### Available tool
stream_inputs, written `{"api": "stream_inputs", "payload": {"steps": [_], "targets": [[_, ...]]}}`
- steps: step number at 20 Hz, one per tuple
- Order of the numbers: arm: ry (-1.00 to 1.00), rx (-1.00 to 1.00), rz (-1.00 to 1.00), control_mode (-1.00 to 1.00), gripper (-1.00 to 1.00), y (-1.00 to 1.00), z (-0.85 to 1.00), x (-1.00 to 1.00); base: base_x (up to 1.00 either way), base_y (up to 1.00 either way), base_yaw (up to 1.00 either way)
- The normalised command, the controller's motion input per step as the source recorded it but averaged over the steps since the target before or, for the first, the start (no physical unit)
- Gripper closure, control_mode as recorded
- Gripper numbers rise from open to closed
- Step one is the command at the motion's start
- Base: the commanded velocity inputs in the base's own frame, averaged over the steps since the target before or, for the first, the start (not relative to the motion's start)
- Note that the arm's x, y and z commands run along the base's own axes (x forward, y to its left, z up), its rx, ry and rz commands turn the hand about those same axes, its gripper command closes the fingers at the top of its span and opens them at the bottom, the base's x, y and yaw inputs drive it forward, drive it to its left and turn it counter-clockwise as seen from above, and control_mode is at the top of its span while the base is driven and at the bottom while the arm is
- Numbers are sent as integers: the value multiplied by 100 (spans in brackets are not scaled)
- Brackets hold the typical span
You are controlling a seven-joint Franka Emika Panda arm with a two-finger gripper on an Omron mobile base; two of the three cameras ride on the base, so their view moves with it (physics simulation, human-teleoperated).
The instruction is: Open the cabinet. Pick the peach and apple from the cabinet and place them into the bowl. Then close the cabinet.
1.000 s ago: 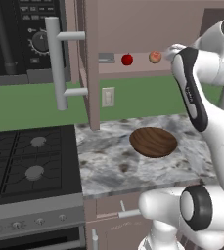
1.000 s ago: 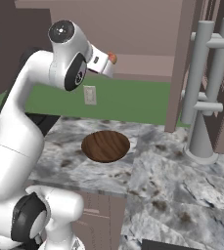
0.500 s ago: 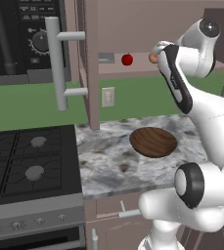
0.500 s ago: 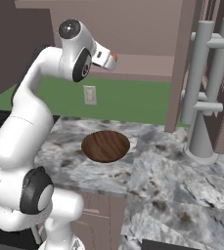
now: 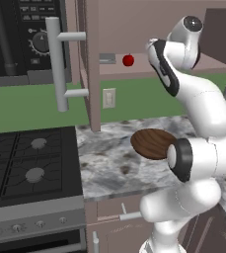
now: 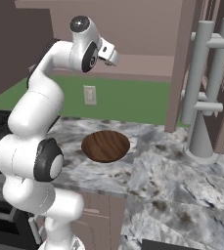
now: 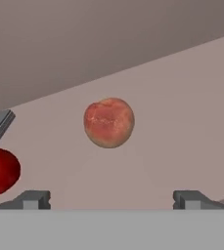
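In the centre of the hand view the peach (image 7: 109, 122) sits on the cabinet (image 5: 154, 29) shelf ahead of the wide-open, empty gripper (image 7: 111, 197), and an off-line reach could, I judge, nudge it rolling toward the apple (image 7: 1, 171) at lower left.

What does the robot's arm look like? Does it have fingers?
The arm is glossy white, made of fat rounded tube-like pieces joined by dark grey rings and round dark caps at the joints. At the end is the gripper, with just two small grey blocky fingers, not five like yours. No cables show.
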Motion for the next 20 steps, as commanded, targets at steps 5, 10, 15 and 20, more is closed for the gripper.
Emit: {"api": "stream_inputs", "payload": {"steps": [5,10,15,20], "targets": [[3,0,6,-100,-100,-4,0,58,0,0,0],[1,0,8,-100,-100,-9,-1,50,0,0,0],[0,0,4,-100,-100,-6,-1,10,0,0,0],[-5,-1,0,-100,-100,-2,-15,0,0,0,0]]}}
